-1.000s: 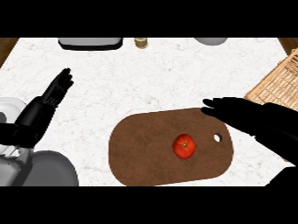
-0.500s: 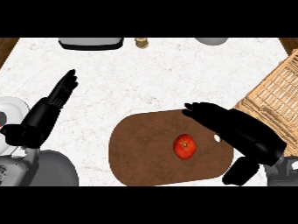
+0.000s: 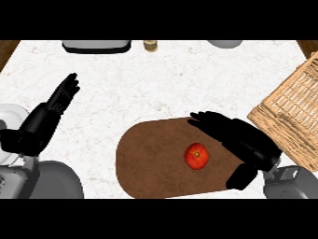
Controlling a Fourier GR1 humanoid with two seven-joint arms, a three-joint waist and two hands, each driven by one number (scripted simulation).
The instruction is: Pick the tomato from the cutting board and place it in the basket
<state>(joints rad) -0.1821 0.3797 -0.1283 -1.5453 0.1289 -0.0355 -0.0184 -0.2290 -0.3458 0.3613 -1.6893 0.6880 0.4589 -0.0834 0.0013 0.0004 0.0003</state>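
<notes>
Right robot hand (image 3: 247, 142) open, empty, beside tomato (image 3: 197, 156); basket (image 3: 306, 109) right of cutting board (image 3: 148, 158).

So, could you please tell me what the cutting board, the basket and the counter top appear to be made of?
The cutting board looks like dark brown wood, matt, with mottled grain. The basket seems woven wicker or straw: pale tan strands in crossing rows. The counter top looks like white marble or similar stone, with grey veining.

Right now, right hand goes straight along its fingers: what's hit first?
Likely nothing: the right hand points up-left past the tomato, off the cutting board onto white counter. Height unclear.
</notes>
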